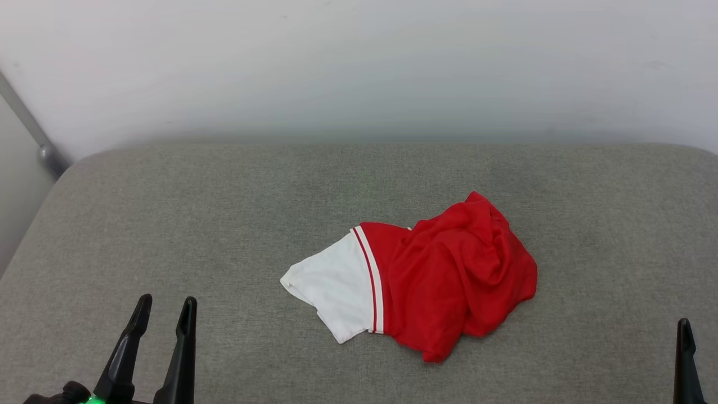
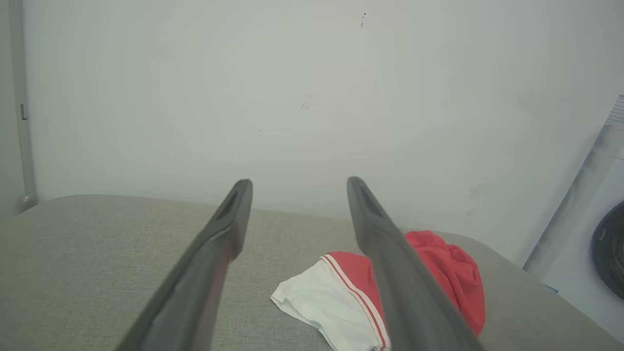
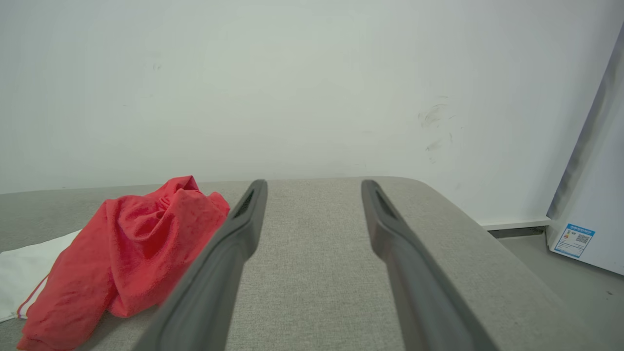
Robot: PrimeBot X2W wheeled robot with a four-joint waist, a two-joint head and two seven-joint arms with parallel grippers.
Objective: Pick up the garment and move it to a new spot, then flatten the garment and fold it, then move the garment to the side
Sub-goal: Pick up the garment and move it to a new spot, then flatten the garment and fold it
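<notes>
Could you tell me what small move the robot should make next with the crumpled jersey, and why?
Probably ease the left gripper forward and rightward toward the white sleeve: the garment lies crumpled and untouched on the grey cushion, and that gripper, like the right gripper, stands open, empty and short of it.

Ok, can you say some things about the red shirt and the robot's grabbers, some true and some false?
The garment lies crumpled on the grey padded surface. True.
The left gripper is holding the garment. False: it is open and apart from it.
A white sleeve sticks out on the garment's side toward the robot's left. True.
The garment is neatly folded. False: it is bunched in a heap.
The right gripper is shut. False: its fingers stand apart, nothing between them.
</notes>
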